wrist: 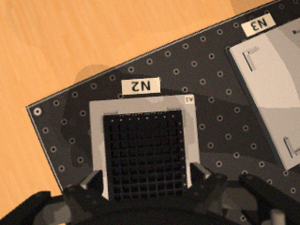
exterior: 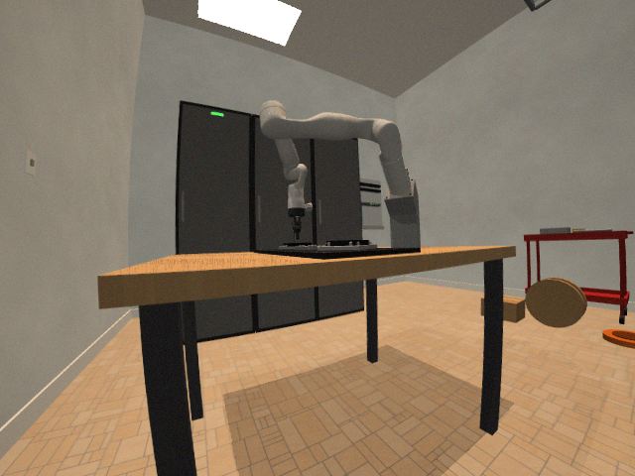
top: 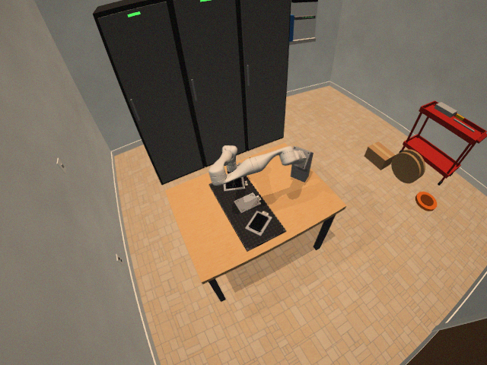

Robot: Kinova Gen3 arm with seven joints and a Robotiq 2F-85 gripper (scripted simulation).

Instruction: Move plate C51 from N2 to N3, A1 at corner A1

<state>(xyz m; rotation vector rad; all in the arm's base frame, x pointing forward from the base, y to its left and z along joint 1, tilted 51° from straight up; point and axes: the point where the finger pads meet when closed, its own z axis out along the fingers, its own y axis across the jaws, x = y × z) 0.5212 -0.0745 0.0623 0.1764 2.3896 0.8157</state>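
Pincer: your gripper (wrist: 146, 180) is spread to its full width and grips nothing; it points straight down, one fingertip (wrist: 94, 180) on each long side of the plate, at its near end.
Contact: you cannot tell from the wrist view whether the pads touch the plate's sides.
Plate C51: the black well plate (wrist: 143, 155) lies flat directly beneath your pincer, inside nest N2 (wrist: 97, 127); its label is not readable.
A1 mark: printed on N2's far corner (wrist: 188, 99), ahead of the pincer and to its right in the wrist view.
N2 tag: white tag (wrist: 141, 85) just beyond the nest's far edge.
Landing nest N3: pale grey nest (wrist: 274, 89) off to the pincer's right in the wrist view, well apart from N2, no plate in it.
N1 with plate C15: farthest from the pincer, past N3 on the same black perforated base (top: 264, 239); the dark plate (top: 258, 222) sits in its frame.
Arm: reaches over from a grey pedestal (exterior: 405, 225) at the table's (exterior: 204, 279) back edge.
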